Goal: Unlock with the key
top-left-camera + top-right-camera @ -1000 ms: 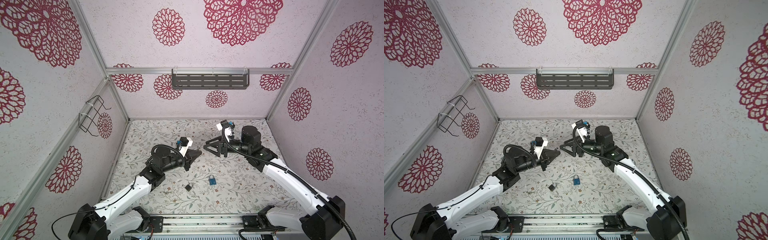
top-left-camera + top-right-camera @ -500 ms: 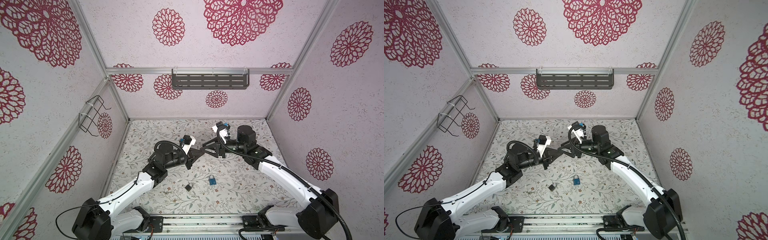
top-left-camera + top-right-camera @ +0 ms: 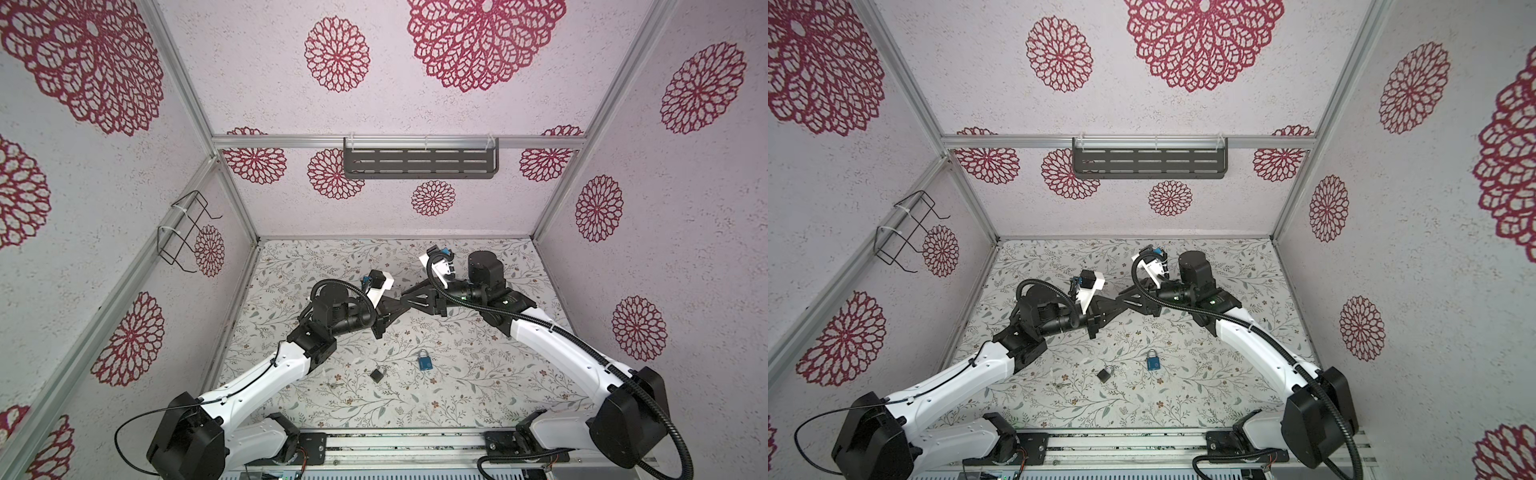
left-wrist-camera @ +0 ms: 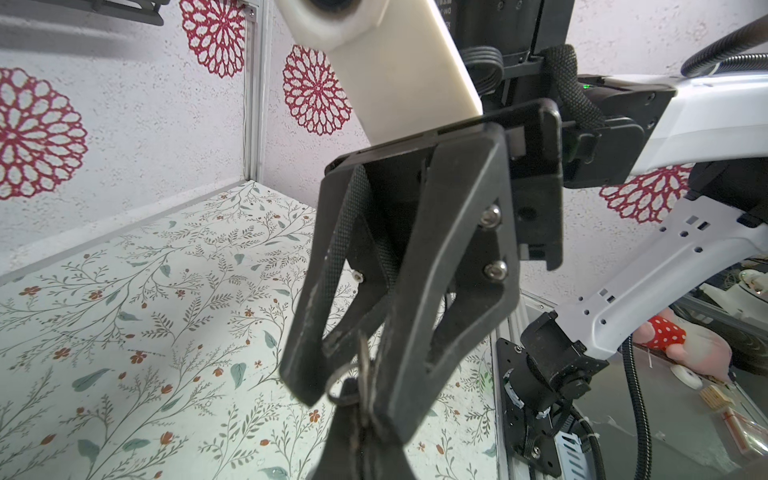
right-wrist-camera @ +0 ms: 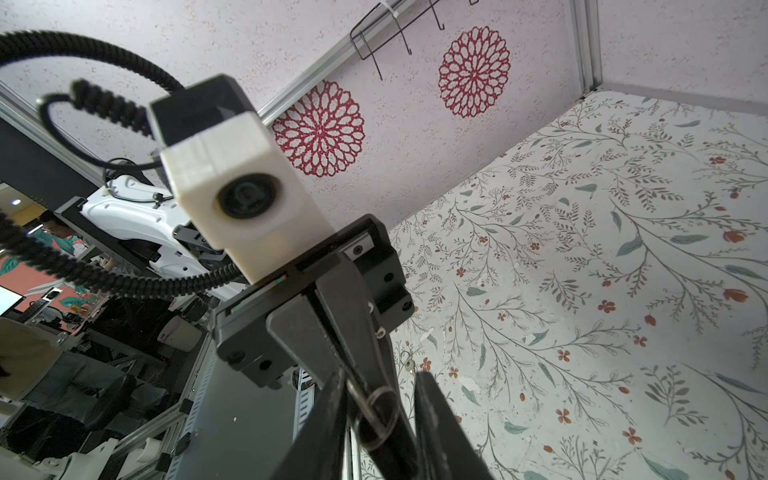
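Both grippers meet in mid-air above the middle of the floral table (image 3: 478, 374). My left gripper (image 3: 400, 300) (image 4: 365, 415) is shut on a small metal key (image 4: 363, 365) with a wire ring (image 5: 380, 409). My right gripper (image 3: 404, 294) (image 5: 378, 378) straddles the left fingertips and the key. Its jaws are narrow, with a gap still showing on one side. A blue padlock (image 3: 423, 360) (image 3: 1153, 360) and a dark padlock (image 3: 377, 374) (image 3: 1104, 374) lie on the table nearer the front, below the grippers and apart from them.
A small metal piece (image 3: 1060, 385) lies left of the dark padlock. A dark slotted shelf (image 3: 419, 164) hangs on the back wall and a wire rack (image 3: 183, 232) on the left wall. The arms' base rail (image 3: 395, 442) runs along the front edge.
Both arms have moved slightly toward each other until their fingertips meet. The right gripper's jaws have narrowed around the key held by the left. The padlocks have not moved.
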Robot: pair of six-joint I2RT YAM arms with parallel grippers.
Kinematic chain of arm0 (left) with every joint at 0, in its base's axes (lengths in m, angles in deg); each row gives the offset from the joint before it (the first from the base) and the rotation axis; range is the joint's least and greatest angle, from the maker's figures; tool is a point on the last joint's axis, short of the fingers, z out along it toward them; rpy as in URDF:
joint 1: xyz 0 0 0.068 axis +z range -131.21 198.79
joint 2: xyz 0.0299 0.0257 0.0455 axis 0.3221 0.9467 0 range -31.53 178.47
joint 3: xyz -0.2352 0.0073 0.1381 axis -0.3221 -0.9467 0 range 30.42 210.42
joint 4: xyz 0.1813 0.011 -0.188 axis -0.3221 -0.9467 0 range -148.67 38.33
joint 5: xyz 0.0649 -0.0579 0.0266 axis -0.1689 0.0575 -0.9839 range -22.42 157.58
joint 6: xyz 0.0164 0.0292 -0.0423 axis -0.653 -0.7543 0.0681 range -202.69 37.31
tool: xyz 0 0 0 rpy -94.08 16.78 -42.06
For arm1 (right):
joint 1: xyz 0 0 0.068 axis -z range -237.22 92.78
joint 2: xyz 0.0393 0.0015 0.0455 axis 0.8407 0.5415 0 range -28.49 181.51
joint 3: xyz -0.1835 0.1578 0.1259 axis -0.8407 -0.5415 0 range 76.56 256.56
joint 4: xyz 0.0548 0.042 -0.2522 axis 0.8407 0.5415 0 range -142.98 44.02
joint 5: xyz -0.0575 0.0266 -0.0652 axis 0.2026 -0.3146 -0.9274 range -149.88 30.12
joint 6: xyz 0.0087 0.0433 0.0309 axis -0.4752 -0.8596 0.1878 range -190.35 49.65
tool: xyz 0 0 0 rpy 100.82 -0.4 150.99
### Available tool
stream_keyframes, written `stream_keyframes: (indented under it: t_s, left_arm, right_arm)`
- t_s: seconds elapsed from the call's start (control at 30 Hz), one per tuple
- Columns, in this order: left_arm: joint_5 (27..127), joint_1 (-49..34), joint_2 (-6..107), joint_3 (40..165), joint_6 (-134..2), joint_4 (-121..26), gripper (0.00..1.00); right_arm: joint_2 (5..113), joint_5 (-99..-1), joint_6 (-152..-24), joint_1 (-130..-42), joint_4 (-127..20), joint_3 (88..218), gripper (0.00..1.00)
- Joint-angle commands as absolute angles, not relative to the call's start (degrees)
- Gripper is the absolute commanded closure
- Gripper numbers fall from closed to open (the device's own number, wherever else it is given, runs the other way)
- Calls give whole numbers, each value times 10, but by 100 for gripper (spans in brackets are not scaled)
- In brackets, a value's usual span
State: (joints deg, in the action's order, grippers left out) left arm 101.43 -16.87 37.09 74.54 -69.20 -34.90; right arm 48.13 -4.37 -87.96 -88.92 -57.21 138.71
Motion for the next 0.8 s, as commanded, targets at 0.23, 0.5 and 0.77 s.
stream_keyframes:
  t_s: [0.23, 0.5, 0.77]
  left_arm:
    - [1030, -166, 373, 767, -702, -355, 100]
    - [1030, -165, 366, 768, -704, -364, 100]
    - [1008, -166, 348, 764, -701, -381, 76]
  right_arm:
    - [479, -32, -850, -891, -568, 1410, 85]
    - [479, -36, -849, -890, -568, 1415, 97]
    - [476, -55, -865, -889, -573, 1426, 100]
